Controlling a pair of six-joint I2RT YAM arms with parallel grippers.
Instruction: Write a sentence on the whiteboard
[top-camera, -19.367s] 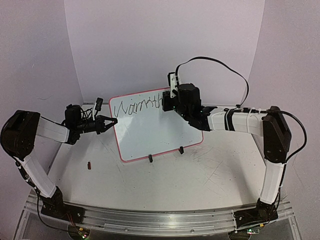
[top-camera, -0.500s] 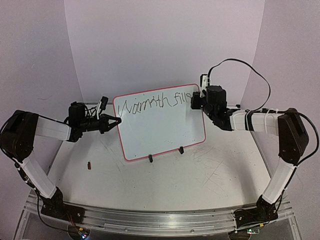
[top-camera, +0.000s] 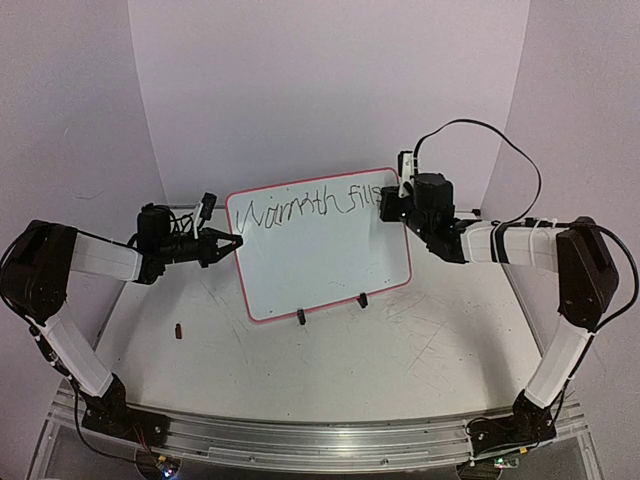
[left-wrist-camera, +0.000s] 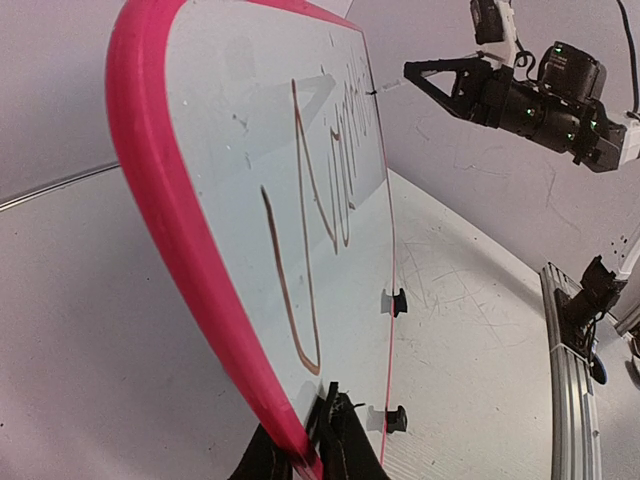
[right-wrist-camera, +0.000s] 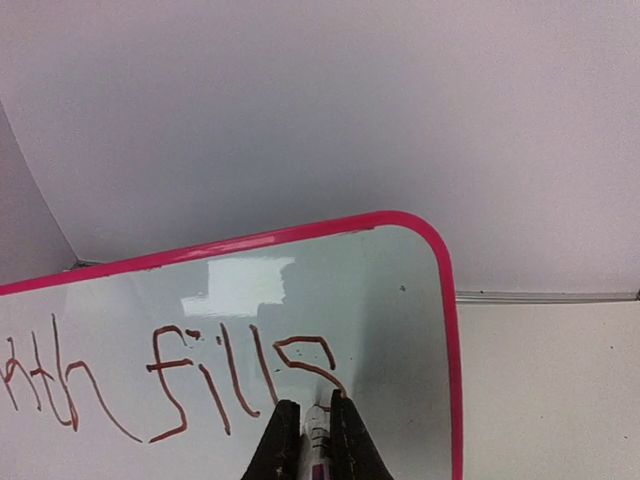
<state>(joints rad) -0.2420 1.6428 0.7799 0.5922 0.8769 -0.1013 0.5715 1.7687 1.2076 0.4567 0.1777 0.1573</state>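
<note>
A scratched grey tabletop (top-camera: 430, 360) fills the middle, and a small dark reddish piece (top-camera: 178, 330) lies on it toward eight o'clock. A metal rail (top-camera: 320, 438) runs along six o'clock, while a pale wall (top-camera: 300, 90) stands at twelve.

On the small rectangular whiteboard (top-camera: 320, 265) with rounded corners and a thin pink-red frame, seen from the top camera: one line of dark cursive marker handwriting (top-camera: 310, 207) along the upper edge, legible as "Warmth fills". Slanted gently upward to the right, ending close to the right-hand frame.

From the right wrist, on the same whiteboard (right-wrist-camera: 390, 290): only the tail end of the handwriting (right-wrist-camera: 215, 385), in reddish-brown strokes, readable as "th fills", with a tall hooked "f", a short "i", two slanted "l" strokes and an angular final "s".

From the left wrist, whiteboard (left-wrist-camera: 220, 120) viewed nearly edge-on: handwriting (left-wrist-camera: 310, 230) heavily foreshortened, a large opening "W" just made out, the remaining letters too squeezed to read.
</note>
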